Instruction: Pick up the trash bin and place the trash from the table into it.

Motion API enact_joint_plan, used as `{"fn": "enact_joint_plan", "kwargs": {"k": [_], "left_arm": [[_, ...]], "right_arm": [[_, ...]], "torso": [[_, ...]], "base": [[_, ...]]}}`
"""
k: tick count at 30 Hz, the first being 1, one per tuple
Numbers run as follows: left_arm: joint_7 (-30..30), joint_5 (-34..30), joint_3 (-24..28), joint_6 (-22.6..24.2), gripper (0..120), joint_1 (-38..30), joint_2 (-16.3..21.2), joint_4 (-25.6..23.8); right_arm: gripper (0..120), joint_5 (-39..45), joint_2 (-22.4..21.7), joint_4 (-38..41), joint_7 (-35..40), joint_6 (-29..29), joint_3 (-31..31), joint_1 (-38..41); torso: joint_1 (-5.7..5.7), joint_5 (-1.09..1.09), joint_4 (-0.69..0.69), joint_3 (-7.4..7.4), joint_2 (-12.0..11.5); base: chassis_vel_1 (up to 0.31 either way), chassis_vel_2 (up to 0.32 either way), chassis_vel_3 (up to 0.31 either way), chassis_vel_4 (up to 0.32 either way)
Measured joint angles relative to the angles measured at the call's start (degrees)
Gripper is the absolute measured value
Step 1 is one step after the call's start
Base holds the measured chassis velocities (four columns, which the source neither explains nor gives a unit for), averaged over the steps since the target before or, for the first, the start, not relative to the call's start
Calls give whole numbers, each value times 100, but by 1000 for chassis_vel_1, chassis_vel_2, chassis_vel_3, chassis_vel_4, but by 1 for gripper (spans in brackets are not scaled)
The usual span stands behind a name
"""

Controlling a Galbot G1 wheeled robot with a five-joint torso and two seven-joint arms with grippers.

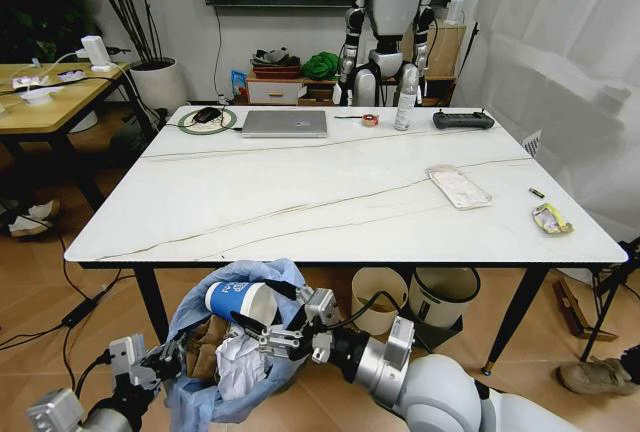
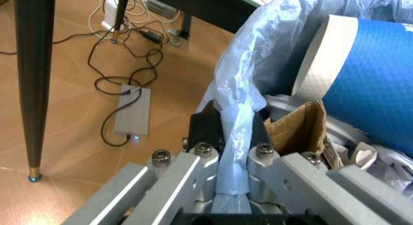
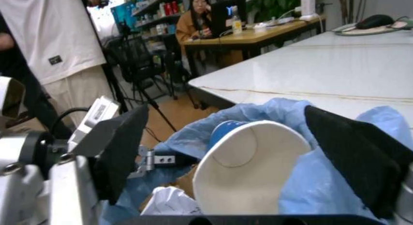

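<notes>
Left hand (image 2: 232, 152) pinches the trash bin (image 1: 215, 377) bag rim at lower left, below the worktop (image 1: 340, 192). Right hand (image 3: 245, 162) is spread around the paper cup (image 1: 240, 302) over the bin

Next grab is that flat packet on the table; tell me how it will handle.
The flat plastic packet lies flush on the table, so fingers probably get little edge to pinch. It looks thin and soft, so likely light and floppy, sagging when lifted. On the smooth tabletop it may slide rather than lift.

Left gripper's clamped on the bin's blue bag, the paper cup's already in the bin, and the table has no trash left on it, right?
Not quite: the head view shows trash still on the table, a flat packet and a crumpled wrapper. The left gripper does clamp the bag, and the cup is in the bin.
</notes>
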Motion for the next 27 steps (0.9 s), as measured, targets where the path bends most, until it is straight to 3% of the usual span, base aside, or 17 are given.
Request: {"fn": "enact_joint_plan", "kwargs": {"k": [3, 7, 11, 13, 19, 27], "left_arm": [[0, 0, 0, 0, 0, -3, -13, 17], [26, 32, 18, -15, 0, -37, -117, 99], [54, 45, 12, -37, 0, -21, -140, 106], [66, 58, 10, -47, 0, -29, -130, 105], [143, 220, 108, -93, 0, -123, -59, 221], [222, 250, 208, -164, 0, -349, 118, 396]], "right_arm": [[98, 91, 32, 37, 103, -5, 210, 10], [100, 260, 103, 61, 462, -113, 956, 21], [100, 190, 99, -86, 891, 148, 1506, -220], [100, 7, 92, -211, 900, 461, 2103, -688], [100, -117, 301, -426, 961, 461, 3508, -1931], [100, -719, 907, -880, 155, 1130, 5081, -3195]], "torso": [[0, 0, 0, 0, 0], [0, -1, 1, 0, 0], [0, 1, 2, 0, 0], [0, 1, 1, 1, 0], [0, 1, 0, 1, 0], [0, 1, 1, 0, 0]], "base": [[0, 0, 0, 0], [0, 0, 0, 0], [0, 0, 0, 0], [0, 0, 0, 0], [0, 0, 0, 0], [0, 0, 0, 0]]}}
